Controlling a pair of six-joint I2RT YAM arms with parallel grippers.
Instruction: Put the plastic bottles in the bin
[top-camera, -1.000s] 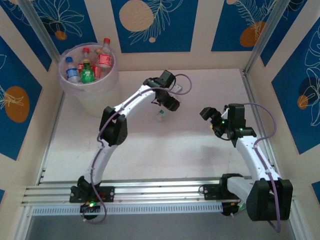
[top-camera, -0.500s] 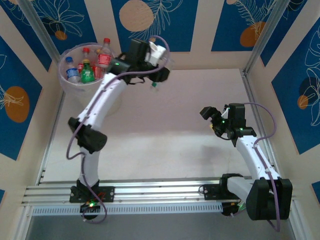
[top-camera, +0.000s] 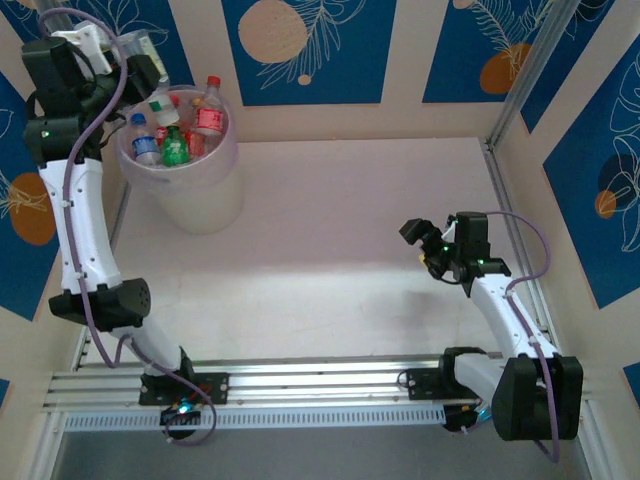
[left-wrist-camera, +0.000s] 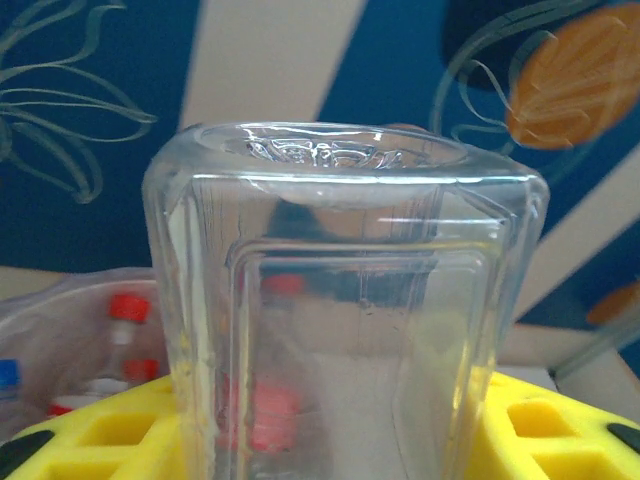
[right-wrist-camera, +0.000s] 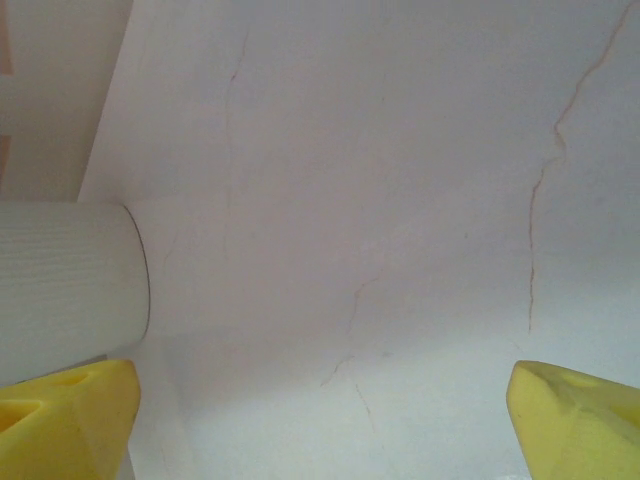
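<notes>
Clear bottle (left-wrist-camera: 340, 300) now by bottle-filled bin (top-camera: 200, 190)

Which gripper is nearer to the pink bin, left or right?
Left. The left gripper, holding a clear bottle, hangs by the bin's left rim; the right gripper is far across the table, near its right edge.

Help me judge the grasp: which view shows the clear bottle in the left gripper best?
The left wrist view: the clear bottle stands large between the left gripper's yellow fingers, its ribbed walls sharp. The top external view gives just a small, glinting part of it at the gripper, near the bin.
</notes>
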